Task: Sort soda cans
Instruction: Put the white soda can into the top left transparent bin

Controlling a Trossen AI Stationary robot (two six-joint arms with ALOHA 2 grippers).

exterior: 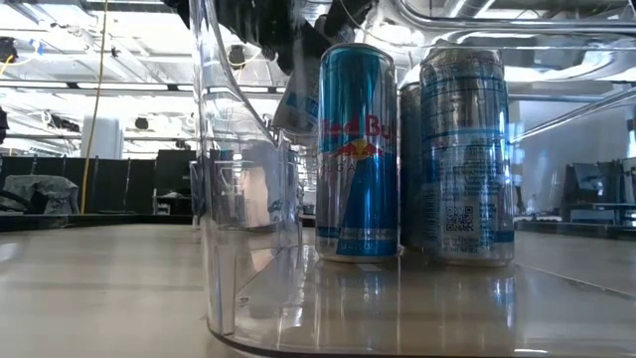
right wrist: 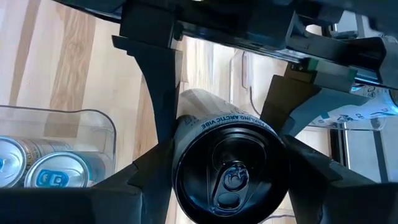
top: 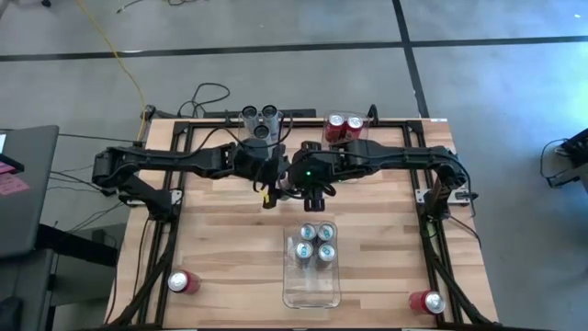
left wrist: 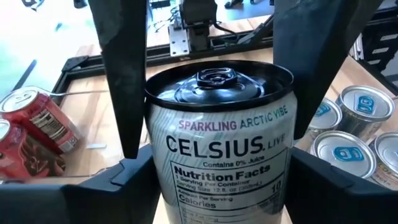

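- Wooden planks of the table (top: 230, 239) run under both my arms, which meet over its middle, just behind the clear bin (top: 311, 268).
- My left gripper (left wrist: 211, 155) has a pale Celsius can (left wrist: 219, 143) standing upright between its two dark fingers (left wrist: 121, 81); the fingers sit against the can's sides, one on each flank, and its black top faces my wrist.
- My right gripper (right wrist: 227, 168) closes around a black-topped can (right wrist: 229, 171) of the same Arctic Vibe lettering, one finger on either side, pinching it; I cannot tell whether it is the very same can as the one in my left.
- Four blue-and-silver cans (top: 315, 241) stand upright in the far end of the clear bin, tight together; from the low view two show side by side behind the bin wall.
- Two red cans (top: 344, 125) stand in a bin at the back edge, and grey cans (top: 261, 118) cluster beside them to the left.
- One red can (top: 182, 282) stands near the front left corner, another (top: 427, 302) near the front right, both well apart from my jaws.
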